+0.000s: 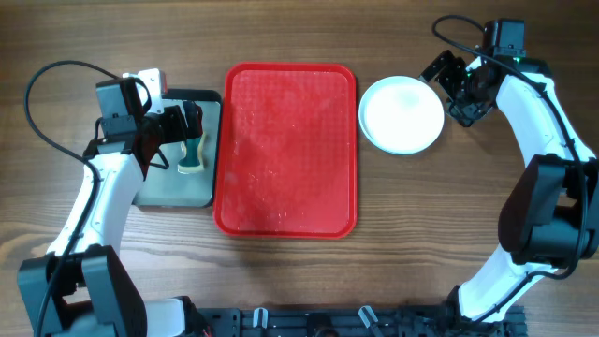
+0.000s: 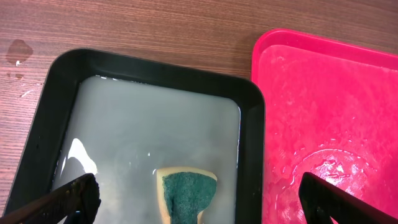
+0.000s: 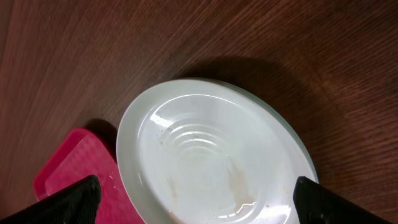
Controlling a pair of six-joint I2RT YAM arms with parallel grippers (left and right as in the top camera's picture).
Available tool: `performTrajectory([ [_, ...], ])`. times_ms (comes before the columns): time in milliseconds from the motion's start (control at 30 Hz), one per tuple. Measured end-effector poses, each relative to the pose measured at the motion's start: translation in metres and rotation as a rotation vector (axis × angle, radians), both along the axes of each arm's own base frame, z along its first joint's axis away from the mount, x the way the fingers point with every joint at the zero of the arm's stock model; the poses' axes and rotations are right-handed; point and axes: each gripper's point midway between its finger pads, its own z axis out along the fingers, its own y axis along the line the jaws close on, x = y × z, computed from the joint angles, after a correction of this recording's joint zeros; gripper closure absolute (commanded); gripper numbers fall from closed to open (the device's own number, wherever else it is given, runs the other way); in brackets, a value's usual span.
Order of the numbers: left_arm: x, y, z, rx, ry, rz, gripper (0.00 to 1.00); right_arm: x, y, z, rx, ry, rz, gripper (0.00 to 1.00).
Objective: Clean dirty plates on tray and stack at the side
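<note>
The red tray (image 1: 285, 150) lies in the middle, wet, with no plates on it. The plates (image 1: 401, 114) sit in a stack on the table just right of it, the white one on top and a pale blue edge showing below. In the right wrist view the white plate (image 3: 211, 155) is wet with faint brownish marks. My right gripper (image 1: 447, 82) is open and empty, just above the stack's far right edge (image 3: 196, 196). My left gripper (image 1: 187, 126) is open and empty above the sponge (image 2: 199, 190).
A black-rimmed grey tray (image 2: 252, 143) holding cloudy water stands left of the red tray (image 2: 329, 106). A yellow sponge with a green scouring face (image 2: 186, 196) lies in it near its right side (image 1: 192, 154). Bare wood table surrounds everything.
</note>
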Motion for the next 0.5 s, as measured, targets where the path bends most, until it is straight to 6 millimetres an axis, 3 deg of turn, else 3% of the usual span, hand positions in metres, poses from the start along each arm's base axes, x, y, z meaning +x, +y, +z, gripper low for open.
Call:
performTrajectory([
  [500, 0.0, -0.0002, 0.0, 0.0, 0.0, 0.0, 0.0, 0.0, 0.0, 0.0, 0.0, 0.0, 0.0, 0.0],
])
